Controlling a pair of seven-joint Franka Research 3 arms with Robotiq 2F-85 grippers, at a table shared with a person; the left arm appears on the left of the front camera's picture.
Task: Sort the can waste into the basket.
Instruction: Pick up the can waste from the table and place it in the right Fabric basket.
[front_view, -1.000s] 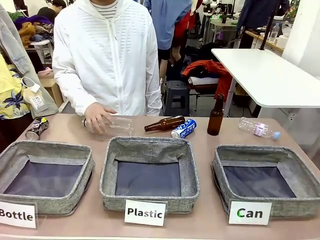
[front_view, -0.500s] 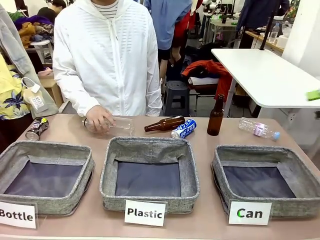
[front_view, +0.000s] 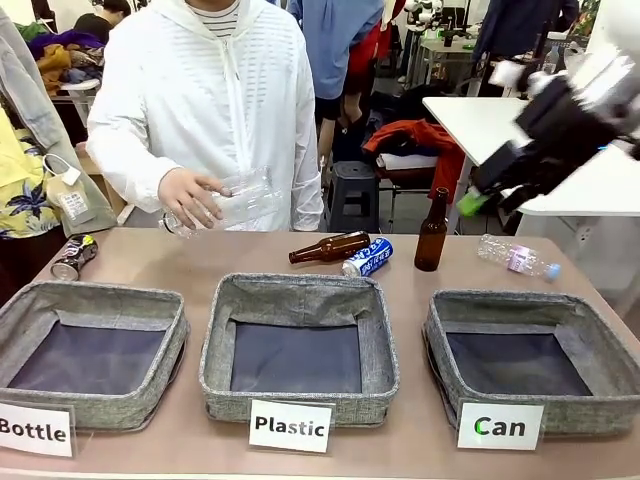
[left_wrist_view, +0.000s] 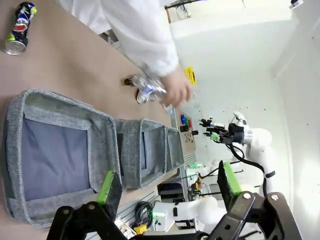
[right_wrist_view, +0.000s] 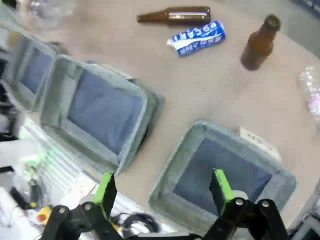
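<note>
A blue and white can lies on the table behind the middle basket, also seen as the can in the right wrist view. A dark can lies at the far left, and the left wrist view shows this can at its top left. The grey basket labelled "Can" stands front right. My right gripper hangs high above the table's right side, blurred. Its wrist view shows the right gripper open and empty over the Can basket. My left gripper is open and empty.
The "Bottle" basket and "Plastic" basket stand front left and middle. A brown bottle lies by the blue can; another stands upright. A clear bottle lies far right. The person's hand holds a clear bottle above the table.
The person has lifted the clear bottle off the table. My right arm has swung into the front view from the right.
</note>
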